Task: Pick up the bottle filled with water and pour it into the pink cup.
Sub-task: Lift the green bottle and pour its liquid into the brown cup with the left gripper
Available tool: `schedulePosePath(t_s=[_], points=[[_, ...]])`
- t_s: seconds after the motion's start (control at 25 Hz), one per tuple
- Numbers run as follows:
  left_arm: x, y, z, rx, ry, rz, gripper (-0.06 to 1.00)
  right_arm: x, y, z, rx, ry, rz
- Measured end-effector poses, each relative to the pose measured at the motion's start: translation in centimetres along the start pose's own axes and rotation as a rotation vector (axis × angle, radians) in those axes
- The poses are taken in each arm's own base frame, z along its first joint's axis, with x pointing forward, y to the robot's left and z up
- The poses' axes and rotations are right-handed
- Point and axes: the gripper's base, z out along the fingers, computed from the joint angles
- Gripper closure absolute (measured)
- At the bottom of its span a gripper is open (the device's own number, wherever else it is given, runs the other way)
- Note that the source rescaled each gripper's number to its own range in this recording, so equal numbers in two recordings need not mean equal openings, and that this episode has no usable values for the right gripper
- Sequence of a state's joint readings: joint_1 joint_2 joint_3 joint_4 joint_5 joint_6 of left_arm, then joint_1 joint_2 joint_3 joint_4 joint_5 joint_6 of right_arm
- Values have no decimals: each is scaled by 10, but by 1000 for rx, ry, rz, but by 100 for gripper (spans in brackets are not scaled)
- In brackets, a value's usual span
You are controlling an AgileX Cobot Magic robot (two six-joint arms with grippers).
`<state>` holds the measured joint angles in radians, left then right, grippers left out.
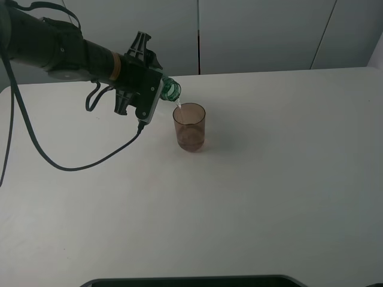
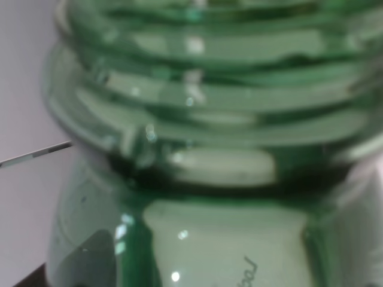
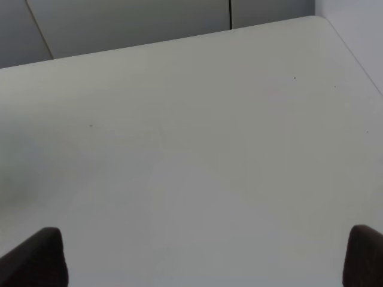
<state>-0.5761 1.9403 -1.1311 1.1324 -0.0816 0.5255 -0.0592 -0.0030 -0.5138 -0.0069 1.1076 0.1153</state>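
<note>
The pink cup (image 1: 190, 127) stands upright on the white surface (image 1: 287, 179), a little behind its middle as the high camera sees it. Up and to the left of the cup, the left pincer (image 1: 152, 89) is clamped on the bottle (image 1: 172, 89). The pincer hides most of the bottle's body, so only the green neck and mouth stick out towards the cup. The bottle is tipped well over, with its mouth just above the cup's rim on the cup's left side and not touching it. A thin pale stream of water (image 1: 178, 109) falls from the mouth to just inside the rim.

The left arm (image 1: 54, 45) reaches in from far to the left of the cup. A black cable (image 1: 78, 161) hangs from it in a loop down to the surface on that side.

In the left wrist view the bottle (image 2: 203, 149) fills nearly the whole picture. Its ribbed, threaded neck is blurred and very close, and the pincer's own fingers cannot be made out.

The right pincer (image 3: 200, 257) hangs with its two dark fingertips (image 3: 36, 257) wide apart, holding nothing, over a bare stretch of the surface (image 3: 191, 131). Where it sits relative to the cup cannot be told.
</note>
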Motion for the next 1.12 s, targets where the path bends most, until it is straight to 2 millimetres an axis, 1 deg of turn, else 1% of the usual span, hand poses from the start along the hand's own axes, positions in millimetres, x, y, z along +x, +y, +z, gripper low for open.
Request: schedulePosePath(t_s=[1.12], points=[[1,0,0,7,12,27,94,0,0,0,0,0,0]])
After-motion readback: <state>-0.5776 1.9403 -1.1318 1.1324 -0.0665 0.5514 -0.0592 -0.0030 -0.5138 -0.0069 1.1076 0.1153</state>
